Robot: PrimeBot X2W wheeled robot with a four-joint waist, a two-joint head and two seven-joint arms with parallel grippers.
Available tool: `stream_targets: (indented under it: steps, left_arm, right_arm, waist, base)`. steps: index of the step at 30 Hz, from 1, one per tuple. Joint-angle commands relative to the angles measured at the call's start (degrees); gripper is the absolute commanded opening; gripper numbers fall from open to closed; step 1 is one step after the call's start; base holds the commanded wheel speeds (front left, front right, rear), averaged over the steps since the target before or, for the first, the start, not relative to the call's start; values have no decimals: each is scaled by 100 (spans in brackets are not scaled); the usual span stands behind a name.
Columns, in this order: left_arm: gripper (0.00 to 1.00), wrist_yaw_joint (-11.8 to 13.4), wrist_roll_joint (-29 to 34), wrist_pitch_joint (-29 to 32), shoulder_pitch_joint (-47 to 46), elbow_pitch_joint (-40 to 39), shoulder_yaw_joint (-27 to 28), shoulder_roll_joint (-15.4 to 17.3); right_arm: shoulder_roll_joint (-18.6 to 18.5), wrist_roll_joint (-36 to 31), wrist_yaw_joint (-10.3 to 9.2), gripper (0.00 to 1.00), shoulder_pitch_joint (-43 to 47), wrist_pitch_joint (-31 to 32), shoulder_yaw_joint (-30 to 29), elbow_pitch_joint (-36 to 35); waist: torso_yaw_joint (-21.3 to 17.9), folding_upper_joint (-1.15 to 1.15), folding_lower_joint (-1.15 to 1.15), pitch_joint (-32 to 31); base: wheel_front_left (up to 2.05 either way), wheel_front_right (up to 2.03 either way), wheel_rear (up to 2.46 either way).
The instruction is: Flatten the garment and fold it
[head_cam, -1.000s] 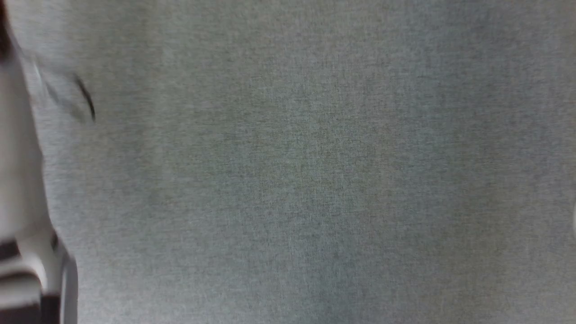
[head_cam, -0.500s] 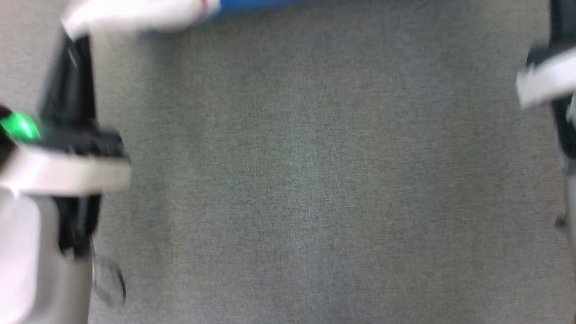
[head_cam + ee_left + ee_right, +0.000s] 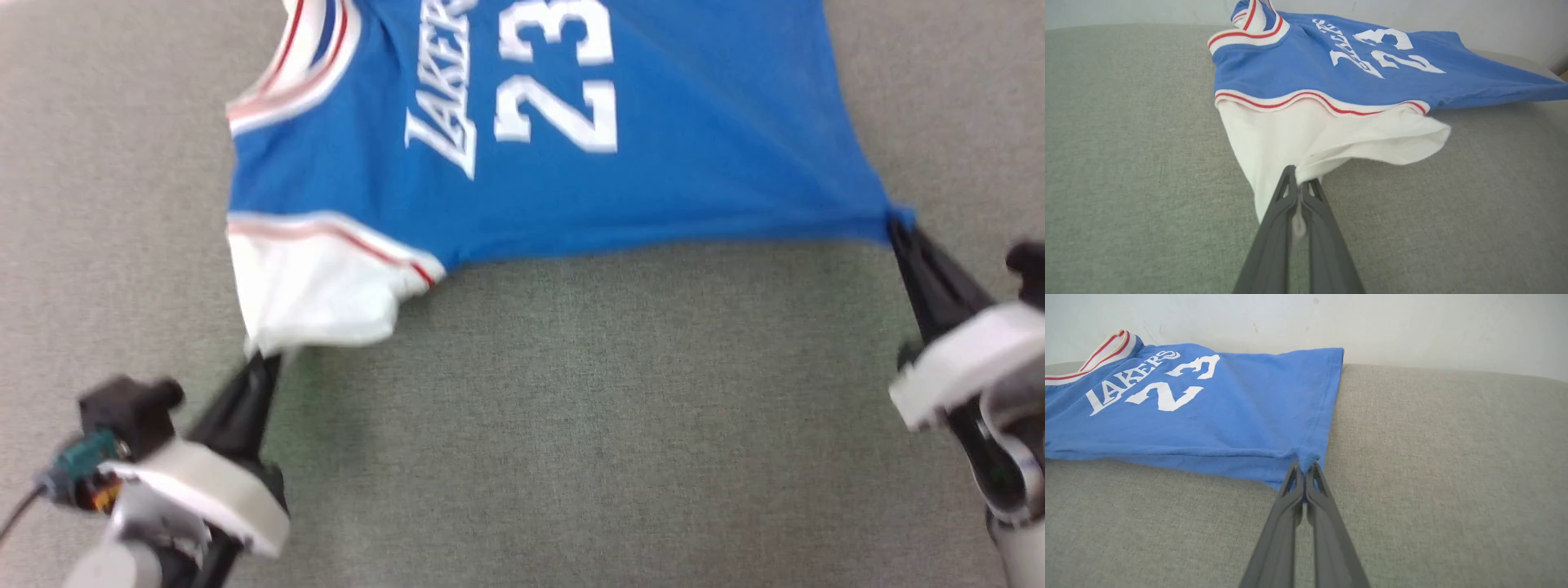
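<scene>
The garment [image 3: 669, 131] is a royal-blue jersey T-shirt with white lettering and numbers, spread across the top of the head view. Its white sleeve [image 3: 314, 286] has thin red stripes and hangs toward the lower left. My left gripper [image 3: 263, 357] is shut on the edge of that white sleeve [image 3: 1306, 139], its fingertips pinching the cloth [image 3: 1300, 183]. My right gripper [image 3: 898, 222] is shut on the blue hem corner [image 3: 1306, 457] at the right. Between the two grips the near edge of the garment [image 3: 1208, 416] is drawn taut and lifted slightly off the surface.
A grey fabric surface [image 3: 571, 425] lies under everything and runs wide in front of the garment. A pale wall [image 3: 1412, 326] rises behind the surface's far edge.
The head view has swung up from bare grey fabric, so the garment and both grippers now show. I cannot tell whether the things themselves moved.
</scene>
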Motion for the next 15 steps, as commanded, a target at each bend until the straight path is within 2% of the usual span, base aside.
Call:
stream_targets:
  steps: [1, 11, 15]
  left_arm:
    - [0, 2, -83, 124, 177, -63, -25, 33]
    - [0, 24, -889, 1310, 1397, -359, -219, 139]
    - [0, 128, -1226, 1822, 1842, -561, -295, 172]
  right_arm:
    - [-55, 130, -5, 0, 197, 114, -65, -79]
    - [-464, 929, -5, 0, 1656, 1669, -152, -589]
    - [-442, 1214, -5, 0, 2125, 2288, -164, -795]
  waist:
    - [64, 0, 1, -233]
    - [152, 0, 1, -838]
    - [148, 0, 1, -998]
  base:
    - [0, 0, 0]
    - [0, 0, 0]
    - [0, 0, 0]
